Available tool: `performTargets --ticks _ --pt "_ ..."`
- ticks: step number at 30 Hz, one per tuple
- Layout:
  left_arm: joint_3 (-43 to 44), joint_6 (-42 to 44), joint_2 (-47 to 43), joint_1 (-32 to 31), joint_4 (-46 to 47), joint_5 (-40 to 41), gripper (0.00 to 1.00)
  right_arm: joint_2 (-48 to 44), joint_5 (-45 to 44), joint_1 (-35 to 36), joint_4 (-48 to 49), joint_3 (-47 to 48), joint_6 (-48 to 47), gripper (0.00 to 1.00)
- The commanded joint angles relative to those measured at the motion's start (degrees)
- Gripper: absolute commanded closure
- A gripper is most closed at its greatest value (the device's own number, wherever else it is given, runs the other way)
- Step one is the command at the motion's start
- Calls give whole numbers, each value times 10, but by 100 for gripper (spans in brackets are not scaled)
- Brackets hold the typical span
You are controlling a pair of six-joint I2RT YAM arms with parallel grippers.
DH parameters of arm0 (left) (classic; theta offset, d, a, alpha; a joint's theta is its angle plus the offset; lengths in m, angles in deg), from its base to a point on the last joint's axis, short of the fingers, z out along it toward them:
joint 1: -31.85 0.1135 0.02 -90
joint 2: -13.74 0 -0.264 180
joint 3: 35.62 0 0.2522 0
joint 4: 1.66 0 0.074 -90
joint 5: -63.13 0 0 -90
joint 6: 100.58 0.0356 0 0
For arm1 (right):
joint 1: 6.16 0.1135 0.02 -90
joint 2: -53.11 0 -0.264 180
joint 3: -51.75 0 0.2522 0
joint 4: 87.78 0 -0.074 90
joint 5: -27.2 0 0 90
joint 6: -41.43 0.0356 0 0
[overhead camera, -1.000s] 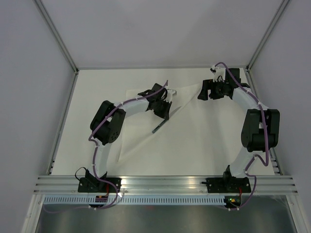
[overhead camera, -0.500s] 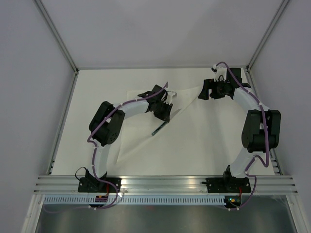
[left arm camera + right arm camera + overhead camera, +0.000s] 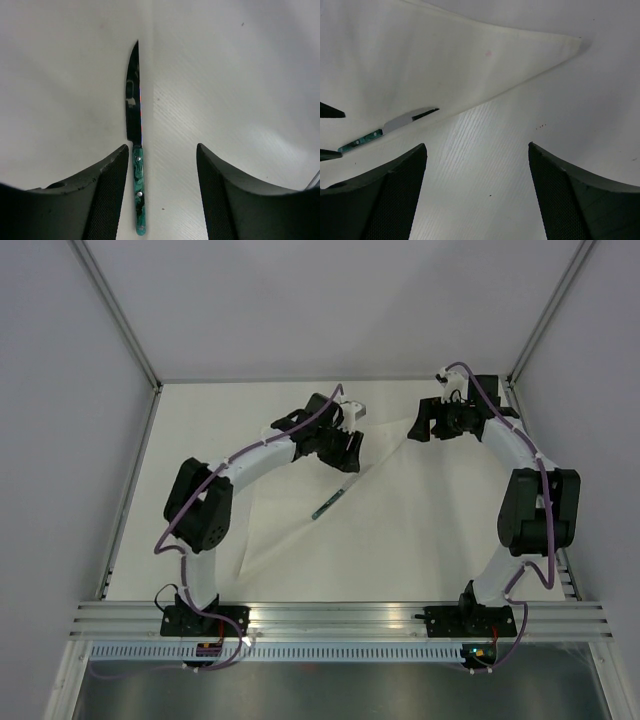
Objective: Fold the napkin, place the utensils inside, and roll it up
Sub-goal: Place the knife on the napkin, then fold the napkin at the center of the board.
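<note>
From above: white napkin (image 3: 285,510) flat on the counter (image 3: 450,540), left of centre, one long diagonal edge running from near-left up toward far-right. Slim dark knife (image 3: 333,499) lying along that diagonal, about midway, free of both arms. Left end effector (image 3: 347,452) poised just beyond the knife's far end, jaws parted, grasping nothing. Right end effector (image 3: 421,430) near the cloth's far right corner, likewise released and well apart from the knife. Through the left wrist camera: knife (image 3: 134,150) straight ahead, dark glossy blade pointing away, green marbled handle with two rivets toward the lens. Handle appearing just beside the inner face of the left-hand jaw, with a wide gap to the other jaw; left end effector (image 3: 160,195) spread, nothing pinched. Smooth napkin (image 3: 65,90) to the left of the blade, ribbed counter (image 3: 240,90) to the right; knife probably resting right at the cloth's edge, though hard to be sure in all this white. Through the right wrist camera: right end effector (image 3: 477,195) wide apart over bare counter (image 3: 485,165), empty. Napkin (image 3: 420,60) filling the upper left, tapering to a point at the upper right. Knife (image 3: 385,130) at the left along the cloth's lower edge, blade glinting pale, green handle toward the left border.
</note>
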Motion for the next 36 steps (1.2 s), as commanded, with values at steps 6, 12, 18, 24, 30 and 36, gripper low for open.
performTargets --ticks 6,12,18,24,30,36 --pt "72 -135 -255 88 -39 157 36 -95 -35 100 18 -6 -21 12" --pt "60 -144 -400 114 -134 299 33 -166 -125 330 98 -92 -41 16" --pt "26 -168 -524 116 -166 377 32 -151 -184 553 195 -127 -102 20" --pt "4 -170 -568 115 -185 399 32 -59 -222 676 231 -94 -119 28" --pt "-12 -171 -581 115 -191 400 32 16 -297 788 271 -93 -145 35" --pt "-21 -169 -580 115 -194 399 32 56 -332 814 316 -88 -151 37"
